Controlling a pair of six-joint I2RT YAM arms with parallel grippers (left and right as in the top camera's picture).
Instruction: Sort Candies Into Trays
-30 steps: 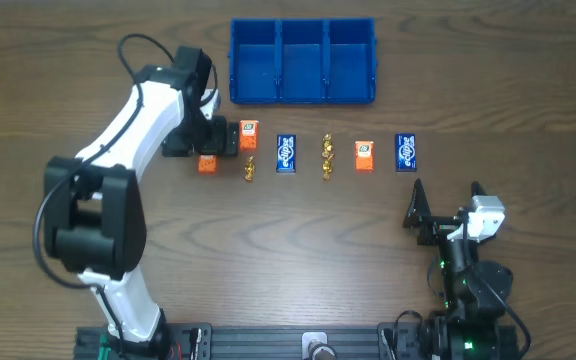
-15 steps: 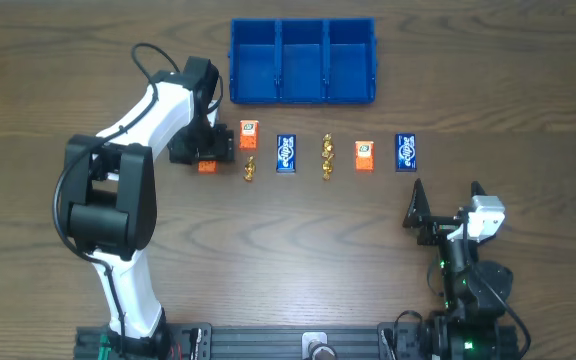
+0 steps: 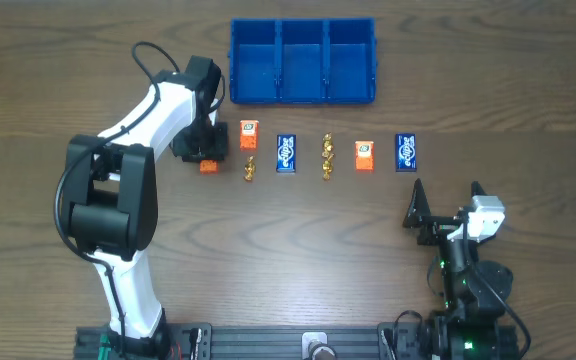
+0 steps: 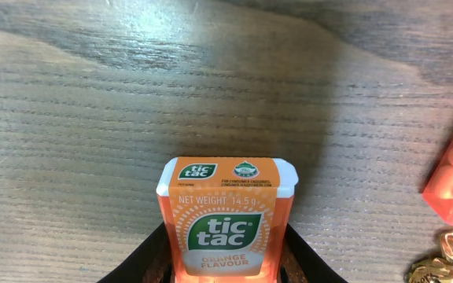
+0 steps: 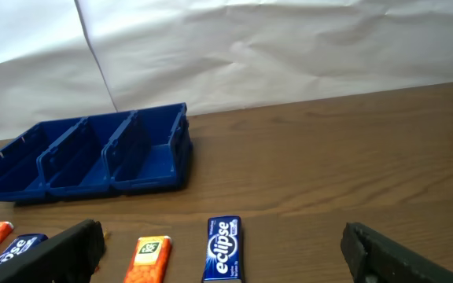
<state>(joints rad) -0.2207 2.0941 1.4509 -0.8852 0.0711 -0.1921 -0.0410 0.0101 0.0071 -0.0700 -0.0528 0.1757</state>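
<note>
Left gripper [image 4: 226,273] is closed narrow on an orange box [image 4: 228,216], its black fingers [image 4: 144,263] against the box's two long sides. The box faces label up with its white cap end pointing away from the wrist. Whether it rests on the table [image 3: 528,60] or hangs just off the wood I cannot tell.

From above, this grip sits at the left end of the candy row, below the left corner of the blue tray [image 3: 302,98]. The tray has three compartments side by side and stands at the far edge of the work area.

A second orange box [image 3: 249,134] lies just beside the left gripper, to its right. A gold candy [image 3: 250,171] lies near that box, on the side toward the arm bases. Further right come:

- a blue pack [image 3: 286,153]
- a gold pair [image 3: 327,158], one candy close behind the other
- a third orange box [image 3: 364,156]
- a far blue pack [image 3: 405,151] at the right end

All of these lie on the wood, apart from one another and in front of the tray.

Right gripper [image 3: 446,200] is low at the right, close above its own base. It is spread wide, grips nothing, and is well apart from the row. The far blue pack is the candy nearest to it.
</note>
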